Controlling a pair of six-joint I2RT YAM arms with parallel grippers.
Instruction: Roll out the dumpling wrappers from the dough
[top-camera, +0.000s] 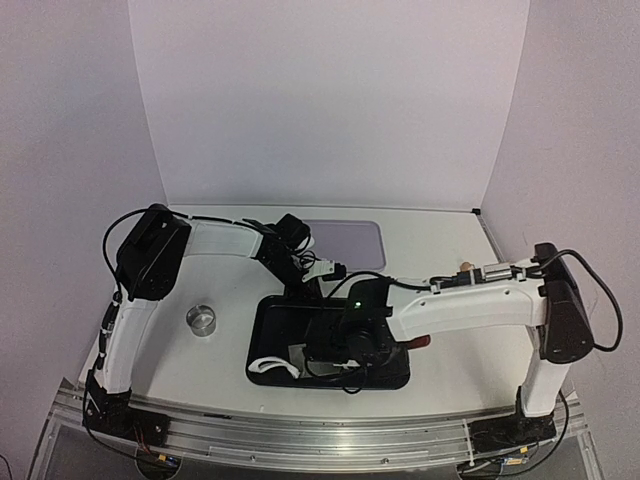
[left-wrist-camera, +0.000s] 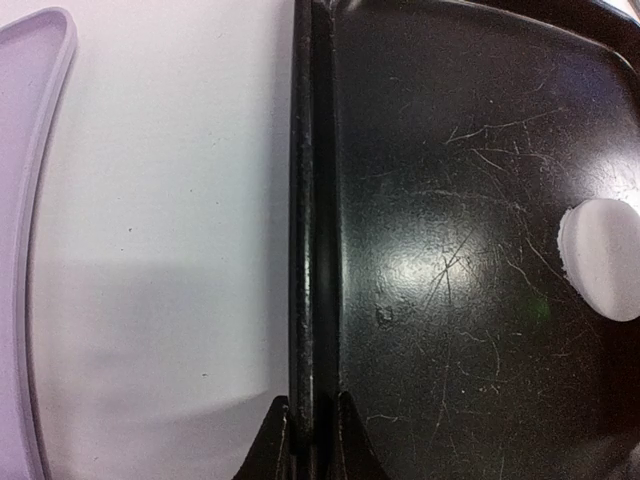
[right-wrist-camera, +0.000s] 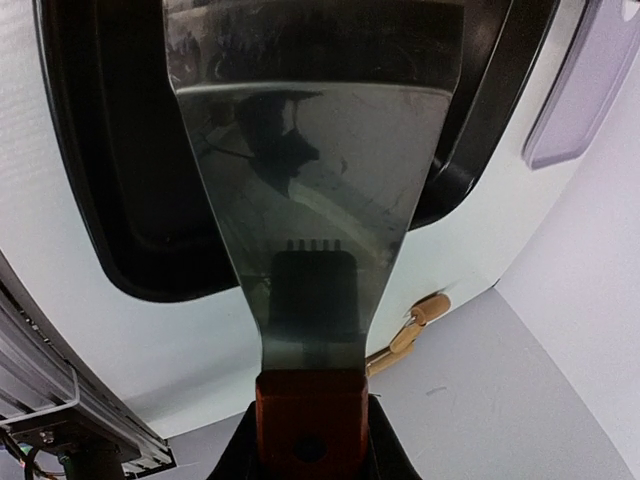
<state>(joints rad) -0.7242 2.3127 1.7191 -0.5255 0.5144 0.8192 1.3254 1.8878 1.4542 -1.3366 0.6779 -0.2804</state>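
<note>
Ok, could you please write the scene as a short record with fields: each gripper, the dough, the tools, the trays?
left gripper: shut on the rim of the black tray
right gripper: shut on the metal scraper, blade over the black tray
dumpling wrapper: one round disc, in the black tray
dough: curved strip, tray's near-left corner
lavender tray: behind the black tray
round metal cutter: on the table, left of the black tray
wooden rolling pin: on the table, partly hidden
</note>
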